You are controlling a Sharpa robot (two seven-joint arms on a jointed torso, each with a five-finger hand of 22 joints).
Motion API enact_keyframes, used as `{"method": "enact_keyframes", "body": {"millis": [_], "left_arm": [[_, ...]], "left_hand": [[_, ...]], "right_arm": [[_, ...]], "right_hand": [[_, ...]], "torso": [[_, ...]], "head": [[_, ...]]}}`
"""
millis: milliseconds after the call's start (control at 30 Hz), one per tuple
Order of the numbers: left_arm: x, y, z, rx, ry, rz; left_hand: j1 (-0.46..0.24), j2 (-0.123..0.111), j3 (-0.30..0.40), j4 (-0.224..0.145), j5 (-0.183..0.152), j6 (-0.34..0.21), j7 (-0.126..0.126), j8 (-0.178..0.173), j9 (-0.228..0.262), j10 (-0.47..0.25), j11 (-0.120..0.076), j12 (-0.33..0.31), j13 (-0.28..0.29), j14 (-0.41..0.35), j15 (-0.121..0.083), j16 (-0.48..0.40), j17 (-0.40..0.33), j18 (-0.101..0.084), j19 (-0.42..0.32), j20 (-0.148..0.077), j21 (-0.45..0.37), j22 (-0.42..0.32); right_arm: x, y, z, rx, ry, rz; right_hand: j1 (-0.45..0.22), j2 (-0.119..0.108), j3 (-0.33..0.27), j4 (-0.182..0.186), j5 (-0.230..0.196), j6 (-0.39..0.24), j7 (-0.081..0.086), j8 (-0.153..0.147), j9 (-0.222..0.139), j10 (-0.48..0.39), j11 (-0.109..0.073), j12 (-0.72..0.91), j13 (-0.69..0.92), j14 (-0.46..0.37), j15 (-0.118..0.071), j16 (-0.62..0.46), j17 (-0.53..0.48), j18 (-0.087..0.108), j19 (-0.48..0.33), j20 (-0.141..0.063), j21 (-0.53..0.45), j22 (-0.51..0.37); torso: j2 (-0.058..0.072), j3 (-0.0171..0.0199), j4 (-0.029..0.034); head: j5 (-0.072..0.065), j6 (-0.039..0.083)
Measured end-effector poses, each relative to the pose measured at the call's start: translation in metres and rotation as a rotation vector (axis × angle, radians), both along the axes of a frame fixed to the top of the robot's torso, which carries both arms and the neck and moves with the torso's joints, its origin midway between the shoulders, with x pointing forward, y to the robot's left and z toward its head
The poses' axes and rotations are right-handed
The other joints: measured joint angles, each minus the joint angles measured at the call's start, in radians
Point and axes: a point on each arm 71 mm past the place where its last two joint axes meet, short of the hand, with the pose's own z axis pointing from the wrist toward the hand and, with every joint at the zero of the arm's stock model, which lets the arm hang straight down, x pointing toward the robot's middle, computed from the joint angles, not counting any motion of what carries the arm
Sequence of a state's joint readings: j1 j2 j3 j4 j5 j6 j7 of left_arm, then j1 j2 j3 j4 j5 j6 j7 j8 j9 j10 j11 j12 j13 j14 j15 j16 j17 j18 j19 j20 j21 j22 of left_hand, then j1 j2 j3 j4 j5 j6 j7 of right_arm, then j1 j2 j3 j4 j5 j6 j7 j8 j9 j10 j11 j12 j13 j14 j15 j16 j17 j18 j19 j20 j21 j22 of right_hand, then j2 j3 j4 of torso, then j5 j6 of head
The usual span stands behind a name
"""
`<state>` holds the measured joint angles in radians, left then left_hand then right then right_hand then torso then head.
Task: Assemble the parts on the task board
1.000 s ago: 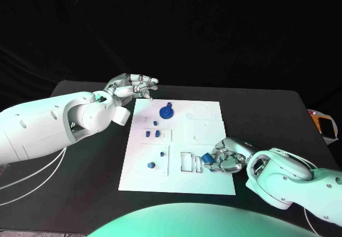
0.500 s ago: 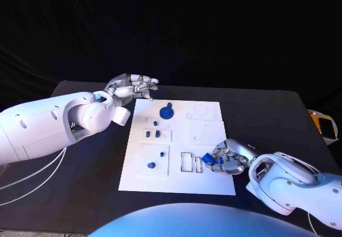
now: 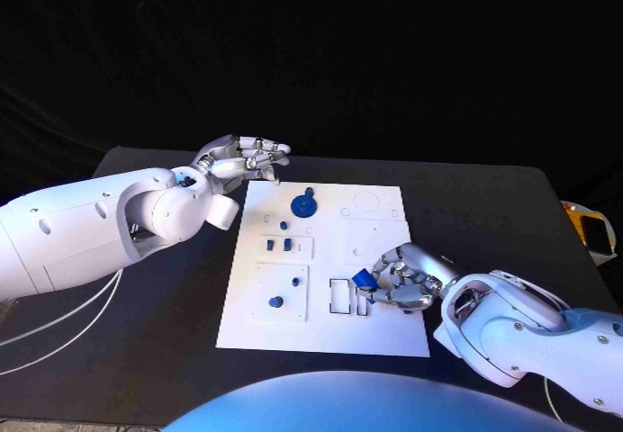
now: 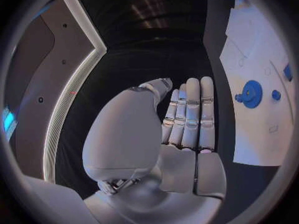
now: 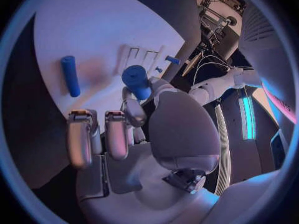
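Blue peg point(image 3: 365, 280), pinched in right hand point(image 3: 405, 281); square it over the slots point(image 3: 348, 296) beside before pressing. Left hand point(image 3: 241, 158) curled, empty.

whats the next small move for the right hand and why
Probably lower the blue peg toward the slots just below it. The right hand pinches the peg over the white board, and it is not seated yet.
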<state>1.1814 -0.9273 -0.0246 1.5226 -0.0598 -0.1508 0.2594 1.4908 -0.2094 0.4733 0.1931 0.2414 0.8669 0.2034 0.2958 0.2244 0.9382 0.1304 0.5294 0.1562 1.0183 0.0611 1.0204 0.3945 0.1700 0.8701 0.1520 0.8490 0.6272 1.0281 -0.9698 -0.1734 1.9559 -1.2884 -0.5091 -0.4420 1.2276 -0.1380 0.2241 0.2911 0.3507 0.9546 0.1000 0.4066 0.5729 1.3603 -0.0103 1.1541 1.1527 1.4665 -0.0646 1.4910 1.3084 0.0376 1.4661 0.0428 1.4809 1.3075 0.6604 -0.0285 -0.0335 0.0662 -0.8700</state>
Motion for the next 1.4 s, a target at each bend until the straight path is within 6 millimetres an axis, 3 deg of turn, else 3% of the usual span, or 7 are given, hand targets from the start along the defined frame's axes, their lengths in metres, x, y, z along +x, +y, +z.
{"method": "enact_keyframes", "body": {"millis": [233, 333, 567, 900, 967, 1067, 1400], "left_arm": [[0.000, -0.001, 0.000, -0.001, 0.001, -0.002], [0.000, -0.001, 0.000, -0.001, 0.001, -0.003], [0.000, -0.001, 0.000, -0.001, 0.001, -0.004], [-0.001, -0.001, 0.000, -0.001, 0.002, -0.004], [-0.001, -0.001, 0.000, -0.001, 0.002, -0.004], [-0.001, -0.001, 0.000, -0.001, 0.002, -0.004], [-0.001, -0.001, 0.000, 0.000, 0.003, -0.004]], "left_hand": [[0.000, 0.000, 0.000, 0.000, 0.000, 0.000, 0.000, 0.000, 0.000, 0.000, 0.000, 0.000, 0.000, 0.000, 0.000, 0.000, -0.001, 0.000, 0.000, 0.000, 0.000, 0.000], [0.000, 0.000, 0.000, 0.000, 0.000, 0.000, 0.000, 0.000, 0.000, 0.000, 0.000, 0.000, 0.000, 0.000, 0.000, 0.000, -0.001, 0.000, 0.000, 0.000, 0.000, 0.000], [0.000, 0.000, 0.000, 0.000, 0.000, 0.000, 0.000, 0.000, 0.000, 0.000, 0.000, 0.000, 0.000, 0.000, 0.000, 0.000, -0.001, 0.000, 0.000, 0.000, 0.000, 0.000], [0.000, 0.000, 0.000, 0.000, 0.000, 0.000, 0.000, 0.000, 0.000, 0.000, 0.000, 0.000, 0.000, 0.000, 0.000, 0.000, -0.001, 0.000, 0.000, 0.000, 0.000, 0.000], [0.000, 0.000, 0.000, 0.000, 0.000, 0.000, 0.000, 0.000, 0.000, 0.000, 0.000, 0.000, 0.000, 0.000, 0.000, 0.000, -0.001, 0.000, 0.000, 0.000, 0.000, 0.000], [0.000, 0.000, 0.000, 0.000, 0.000, 0.000, 0.000, 0.000, 0.000, 0.000, 0.000, 0.000, 0.000, 0.000, 0.000, 0.000, -0.001, 0.000, 0.000, 0.000, 0.000, 0.000], [0.000, 0.000, 0.000, 0.000, 0.000, 0.000, 0.000, 0.000, 0.000, 0.000, 0.000, 0.000, 0.000, 0.000, 0.000, 0.000, -0.001, 0.000, 0.000, 0.000, 0.000, 0.000]], "right_arm": [[0.001, 0.013, -0.009, 0.014, 0.042, 0.028], [0.002, 0.017, -0.013, 0.014, 0.060, 0.038], [0.005, 0.023, -0.018, 0.008, 0.084, 0.052], [0.006, 0.029, -0.022, -0.002, 0.104, 0.072], [0.006, 0.029, -0.023, -0.004, 0.105, 0.071], [0.007, 0.030, -0.024, -0.009, 0.102, 0.070], [0.007, 0.030, -0.022, -0.024, 0.073, 0.067]], "right_hand": [[-0.068, 0.014, 0.000, 0.000, -0.017, 0.006, 0.007, 0.000, 0.000, 0.017, -0.001, 0.023, 0.028, 0.000, -0.007, 0.004, 0.000, 0.000, 0.000, 0.000, 0.000, 0.000], [-0.136, 0.019, -0.028, 0.002, -0.053, 0.015, 0.006, 0.033, 0.021, 0.020, -0.004, 0.026, 0.038, 0.000, -0.007, 0.004, 0.000, 0.000, 0.000, -0.001, 0.000, 0.000], [-0.166, 0.018, -0.052, 0.002, -0.076, 0.057, -0.036, 0.038, 0.027, 0.027, -0.005, 0.039, 0.055, 0.000, -0.007, 0.008, 0.000, 0.000, 0.000, -0.007, 0.000, 0.000], [-0.179, 0.031, -0.064, 0.001, -0.090, 0.070, -0.049, 0.050, 0.032, 0.038, -0.008, 0.048, 0.066, 0.000, -0.007, 0.013, 0.000, 0.000, 0.000, -0.007, 0.004, 0.000], [-0.200, 0.038, -0.087, 0.002, -0.141, 0.069, -0.048, 0.051, 0.033, 0.038, -0.008, 0.048, 0.070, -0.002, -0.009, 0.014, 0.000, 0.000, 0.000, -0.007, 0.004, 0.000], [-0.282, 0.045, -0.150, 0.002, -0.282, 0.065, -0.045, 0.054, 0.037, 0.038, -0.008, 0.040, 0.069, 0.000, -0.014, 0.013, 0.000, 0.000, 0.000, -0.007, 0.002, 0.001], [-0.322, 0.049, -0.290, 0.004, -0.299, 0.047, -0.045, 0.063, 0.044, 0.034, -0.004, 0.017, 0.059, 0.000, -0.014, 0.013, -0.001, 0.000, 0.000, -0.007, -0.008, 0.000]], "torso": [[0.001, -0.0002, 0.0005], [0.001, -0.0001, 0.0004], [0.001, 0.0006, 0.0000], [0.001, 0.0012, -0.0012], [0.001, 0.0012, -0.0015], [0.001, 0.0012, -0.0015], [0.001, 0.0012, -0.0012]], "head": [[0.001, 0.000], [0.003, 0.000], [0.004, 0.000], [0.007, -0.002], [0.007, -0.002], [0.007, -0.002], [0.006, 0.000]]}}
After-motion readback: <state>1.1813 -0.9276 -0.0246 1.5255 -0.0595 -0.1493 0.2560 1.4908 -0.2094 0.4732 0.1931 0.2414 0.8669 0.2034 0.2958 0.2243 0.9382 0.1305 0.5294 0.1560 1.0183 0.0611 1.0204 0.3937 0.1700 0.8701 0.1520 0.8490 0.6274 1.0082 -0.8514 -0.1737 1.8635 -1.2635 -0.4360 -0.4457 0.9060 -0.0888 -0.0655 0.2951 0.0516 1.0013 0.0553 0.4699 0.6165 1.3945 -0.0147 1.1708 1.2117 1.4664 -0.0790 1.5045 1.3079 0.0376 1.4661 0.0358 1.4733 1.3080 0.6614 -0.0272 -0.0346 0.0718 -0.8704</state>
